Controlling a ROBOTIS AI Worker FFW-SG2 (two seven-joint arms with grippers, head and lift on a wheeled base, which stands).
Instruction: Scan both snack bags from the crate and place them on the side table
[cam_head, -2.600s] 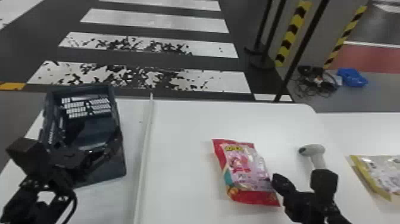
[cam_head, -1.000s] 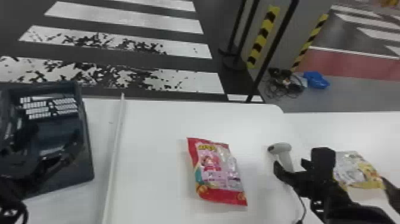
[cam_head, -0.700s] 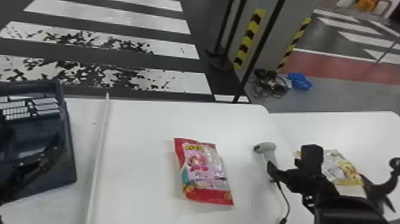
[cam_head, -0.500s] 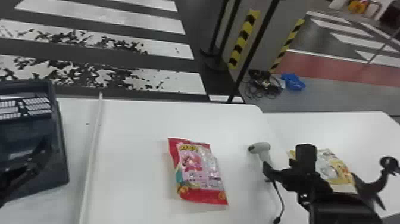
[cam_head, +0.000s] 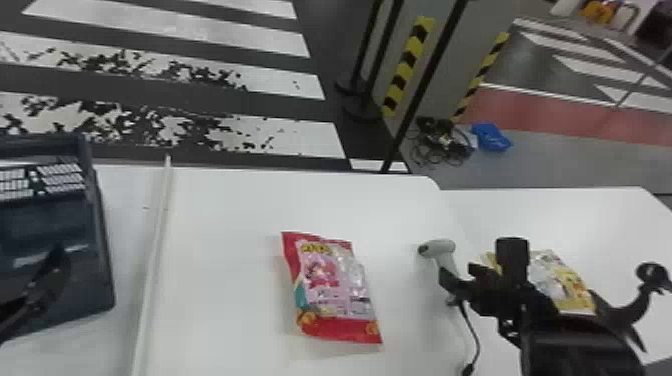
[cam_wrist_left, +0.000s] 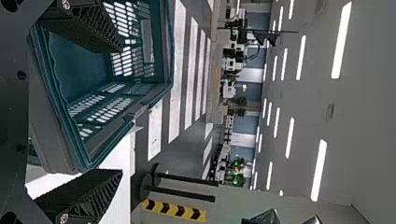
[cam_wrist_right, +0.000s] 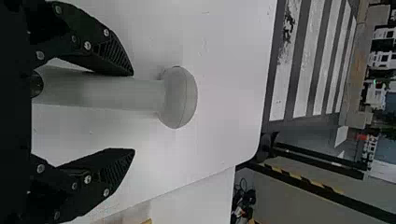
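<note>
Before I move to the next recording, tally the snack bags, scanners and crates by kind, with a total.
Snack bags: 2, the red bag and the yellow bag
Scanner: 1
Crate: 1
Total: 4

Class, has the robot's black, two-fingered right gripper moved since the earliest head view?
Yes, to the robot's right, judged against the red plastic snack bag: the right gripper is now farther from it.

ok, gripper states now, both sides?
Left gripper: open, empty, by the crate.
Right gripper: open at the scanner, not clamped on it.
</note>
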